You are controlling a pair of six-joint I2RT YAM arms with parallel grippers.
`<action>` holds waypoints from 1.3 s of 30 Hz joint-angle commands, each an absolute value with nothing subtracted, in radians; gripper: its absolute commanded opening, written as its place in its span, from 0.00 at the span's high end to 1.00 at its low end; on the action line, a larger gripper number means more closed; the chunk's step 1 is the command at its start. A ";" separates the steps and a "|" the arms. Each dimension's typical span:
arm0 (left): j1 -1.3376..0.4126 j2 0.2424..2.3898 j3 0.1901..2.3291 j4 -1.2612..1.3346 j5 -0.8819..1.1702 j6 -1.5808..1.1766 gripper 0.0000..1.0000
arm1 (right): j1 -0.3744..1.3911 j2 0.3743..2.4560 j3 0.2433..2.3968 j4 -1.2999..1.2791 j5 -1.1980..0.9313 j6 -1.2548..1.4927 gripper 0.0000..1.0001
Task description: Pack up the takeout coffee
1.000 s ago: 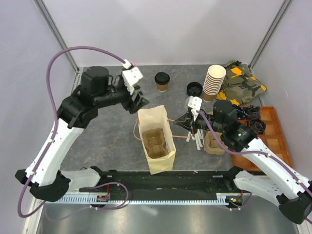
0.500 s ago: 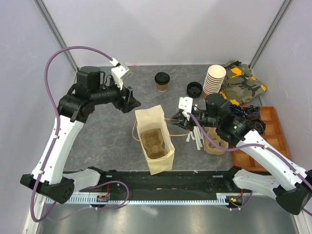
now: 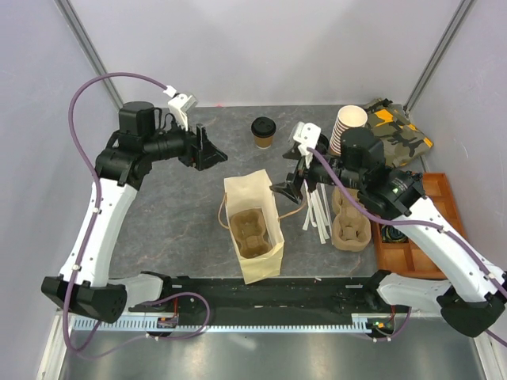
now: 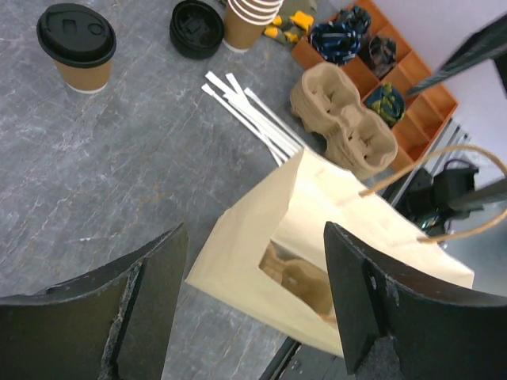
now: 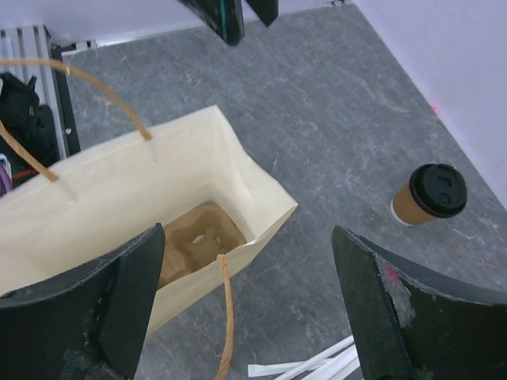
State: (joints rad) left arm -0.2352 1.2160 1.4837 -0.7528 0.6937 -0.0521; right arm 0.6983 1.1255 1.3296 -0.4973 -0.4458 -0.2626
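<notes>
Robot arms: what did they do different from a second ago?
The right gripper opened, letting go of the paper bag by its handle, and lifted away toward the back. The left gripper, open throughout, pulled back to the left, away from the bag. The bag and the takeout coffee stayed where they were.

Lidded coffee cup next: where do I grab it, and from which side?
Grip the takeout coffee on its brown paper wall, just under the black lid, level from its left, where the open left gripper is. It stands upright, alone; squeezing the overhanging lid would likely pop it off.
</notes>
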 commanded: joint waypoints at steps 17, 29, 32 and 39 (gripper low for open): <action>-0.190 1.511 1.615 -0.517 0.673 -0.060 0.20 | 0.390 1.380 1.593 -0.491 -0.457 -0.092 0.02; -0.137 1.444 1.433 -0.505 0.723 -0.130 0.20 | 0.566 1.661 1.977 -0.977 -0.804 -0.831 0.17; -0.115 1.410 1.390 -0.505 0.712 -0.130 0.20 | 0.633 1.701 2.003 -1.057 -0.762 -0.986 0.20; -0.095 1.336 1.315 -0.506 0.695 -0.121 0.20 | 0.681 1.816 2.063 -1.114 -0.713 -1.054 0.30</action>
